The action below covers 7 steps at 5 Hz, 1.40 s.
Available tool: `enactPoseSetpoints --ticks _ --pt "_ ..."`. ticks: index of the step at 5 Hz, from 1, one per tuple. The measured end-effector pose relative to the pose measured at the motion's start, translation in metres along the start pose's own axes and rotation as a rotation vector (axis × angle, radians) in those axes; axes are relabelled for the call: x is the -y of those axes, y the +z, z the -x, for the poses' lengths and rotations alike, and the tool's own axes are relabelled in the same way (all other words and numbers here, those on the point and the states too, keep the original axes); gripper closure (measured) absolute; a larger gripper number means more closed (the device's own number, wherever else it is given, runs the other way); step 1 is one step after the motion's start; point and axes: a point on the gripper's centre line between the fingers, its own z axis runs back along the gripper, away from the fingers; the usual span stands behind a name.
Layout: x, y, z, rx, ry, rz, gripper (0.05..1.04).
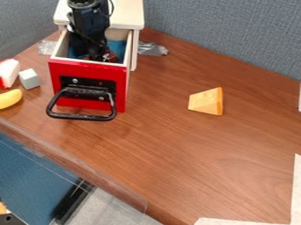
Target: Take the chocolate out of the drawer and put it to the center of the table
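The black gripper [101, 53] hangs down inside the open drawer, its lower end near the drawer's front wall. A dark reddish-brown piece that looks like the chocolate [110, 57] is at the gripper's tip, partly hidden by it. Whether it is held I cannot tell. The drawer [88, 70] has a red front with a black handle and a blue inside, and stands pulled out of its white cabinet [128, 15] at the upper left. To the right and below lies the brown table [170, 140].
A cheese wedge [206, 101] lies right of the table's middle. Left of the drawer are a grey-blue cube [29, 78], a white and red piece [8, 73] and a yellow banana-like object [10, 98]. Silver tape [152, 49] is beside the cabinet.
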Motion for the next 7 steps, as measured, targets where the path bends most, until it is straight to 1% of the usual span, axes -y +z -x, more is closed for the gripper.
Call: enactPoseSetpoints --ticks 1,2,3,4,5,6,7 --pt "-0.004 -0.009 0.001 -0.006 0.014 -0.016 0.126" --pt "-0.005 -0.011 0.001 -0.007 0.041 -0.027 0.399" --pt "-0.005 -0.012 0.001 -0.001 0.04 -0.03 0.458" --pt "-0.001 -0.01 0.001 0.015 0.048 0.01 0.458" --pt "0.003 -0.001 0.004 0.032 0.066 0.068 0.458" --pt "0.004 0.02 0.006 0.067 0.08 0.096 0.458" --pt "0.006 0.037 0.007 0.097 0.091 0.123 0.458"
